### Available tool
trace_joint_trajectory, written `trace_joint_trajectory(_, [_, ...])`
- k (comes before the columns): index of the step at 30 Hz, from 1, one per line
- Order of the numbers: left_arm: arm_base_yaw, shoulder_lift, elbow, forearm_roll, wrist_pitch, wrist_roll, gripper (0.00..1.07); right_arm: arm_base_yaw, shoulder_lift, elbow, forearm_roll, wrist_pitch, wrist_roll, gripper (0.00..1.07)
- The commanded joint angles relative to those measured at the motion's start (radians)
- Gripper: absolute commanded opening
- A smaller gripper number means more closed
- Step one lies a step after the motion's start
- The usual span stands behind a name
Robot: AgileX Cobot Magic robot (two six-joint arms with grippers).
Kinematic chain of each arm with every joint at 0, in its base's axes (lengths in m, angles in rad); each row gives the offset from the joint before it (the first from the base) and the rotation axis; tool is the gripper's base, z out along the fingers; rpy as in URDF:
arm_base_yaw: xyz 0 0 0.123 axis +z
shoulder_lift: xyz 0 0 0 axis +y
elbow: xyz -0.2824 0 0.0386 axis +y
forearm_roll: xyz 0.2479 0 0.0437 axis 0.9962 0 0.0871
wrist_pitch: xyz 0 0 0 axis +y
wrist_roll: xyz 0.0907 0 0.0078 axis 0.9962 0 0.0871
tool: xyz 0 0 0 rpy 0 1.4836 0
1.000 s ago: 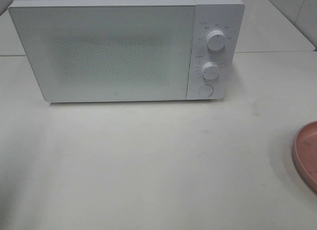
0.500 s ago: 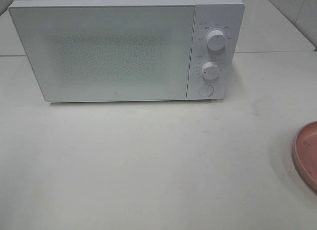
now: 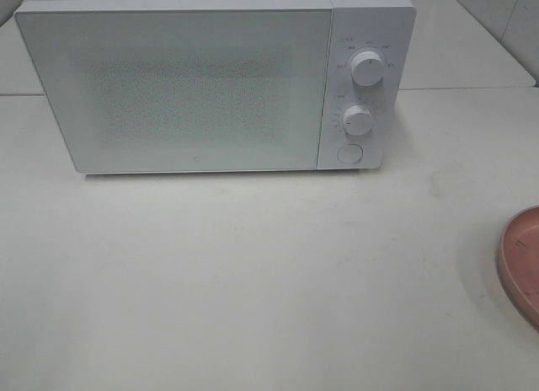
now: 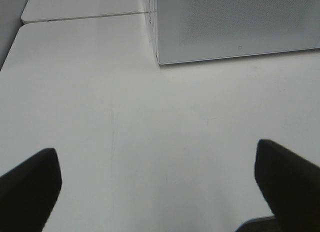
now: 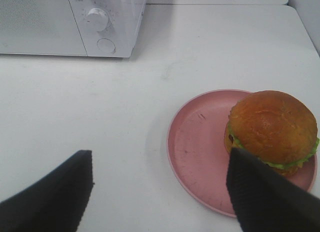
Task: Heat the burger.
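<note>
Pink plate (image 5: 200, 157) at lower right of our right wrist view carries the burger (image 5: 272, 129). We see both the right gripper (image 5: 160, 197) and left gripper (image 4: 160, 189) spread wide, empty, above the table (image 3: 253, 273); the microwave (image 3: 202, 79) is shut.

Left gripper (image 4: 160, 192) spread wide, dark fingers (image 4: 30, 187) at opposite edges of its wrist view, nothing between them, held above the surface. Right gripper (image 5: 165, 192) likewise parted (a little less wide, by the look of it), fingers (image 5: 260, 197) well apart and gripping nothing, tilted downward. Neither arm visible from the high camera.
</note>
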Motion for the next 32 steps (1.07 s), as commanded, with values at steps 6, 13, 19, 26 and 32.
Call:
trace_joint_trajectory(6, [0.000,-0.024,0.003,0.000,-0.010,-0.005,0.98,-0.007,-0.030,0.003,-0.001,-0.013,0.003,0.74])
trace_joint_trajectory(13, [-0.007,-0.023,0.003,0.003,-0.010,-0.005,0.98,-0.007,-0.030,0.003,-0.001,-0.013,0.003,0.74])
trace_joint_trajectory(19, [-0.007,-0.023,0.003,0.003,-0.010,-0.005,0.98,-0.007,-0.030,0.003,-0.001,-0.013,0.003,0.74])
trace_joint_trajectory(26, [-0.007,-0.023,0.003,0.003,-0.010,-0.005,0.98,-0.007,-0.030,0.003,-0.001,-0.013,0.003,0.74])
trace_joint_trajectory(32, [-0.007,-0.023,0.003,0.003,-0.010,-0.005,0.98,-0.007,-0.030,0.003,-0.001,-0.013,0.003,0.74])
